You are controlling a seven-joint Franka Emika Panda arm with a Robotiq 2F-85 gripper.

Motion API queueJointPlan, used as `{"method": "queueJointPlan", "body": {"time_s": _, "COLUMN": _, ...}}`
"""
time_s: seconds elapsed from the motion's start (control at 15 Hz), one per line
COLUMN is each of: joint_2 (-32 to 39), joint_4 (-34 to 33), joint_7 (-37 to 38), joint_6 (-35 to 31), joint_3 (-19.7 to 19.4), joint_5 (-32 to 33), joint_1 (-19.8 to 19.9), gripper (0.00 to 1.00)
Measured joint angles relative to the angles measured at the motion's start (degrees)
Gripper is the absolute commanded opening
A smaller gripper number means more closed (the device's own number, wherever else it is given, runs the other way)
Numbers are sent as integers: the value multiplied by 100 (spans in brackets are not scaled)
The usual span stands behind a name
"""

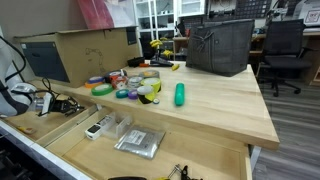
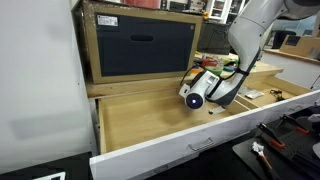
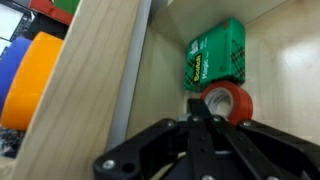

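In the wrist view my gripper is shut, its two black fingers pressed together with nothing visible between them. The tips sit right at the near edge of a red tape roll that stands on its edge on the wooden drawer floor; I cannot tell whether they touch it. Just beyond the roll lies a green tape box. In an exterior view the arm reaches down into the open drawer, with the gripper low beside the white wrist camera.
A wooden rail runs along the left of the wrist view, with an orange roll and a blue roll past it. The tabletop holds tape rolls, a green cylinder, a grey bag and a cardboard box.
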State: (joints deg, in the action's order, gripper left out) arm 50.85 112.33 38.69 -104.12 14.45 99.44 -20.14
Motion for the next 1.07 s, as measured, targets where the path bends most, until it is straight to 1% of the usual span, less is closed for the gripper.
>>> {"method": "queueJointPlan", "body": {"time_s": 0.53, "joint_2": -7, "joint_4": 1, "joint_7": -456, "joint_6": -374, "joint_3": 1, "joint_5": 262, "joint_1": 195, "gripper": 0}}
{"method": "queueJointPlan", "body": {"time_s": 0.73, "joint_2": -57, "joint_4": 23, "joint_7": -762, "joint_6": -583, "joint_3": 1, "joint_5": 461, "joint_1": 288, "gripper": 0}}
{"method": "queueJointPlan", "body": {"time_s": 1.07, "joint_2": -216, "joint_4": 244, "joint_7": -1131, "joint_6": -884, "joint_3": 7, "joint_5": 821, "joint_1": 433, "gripper": 0}}
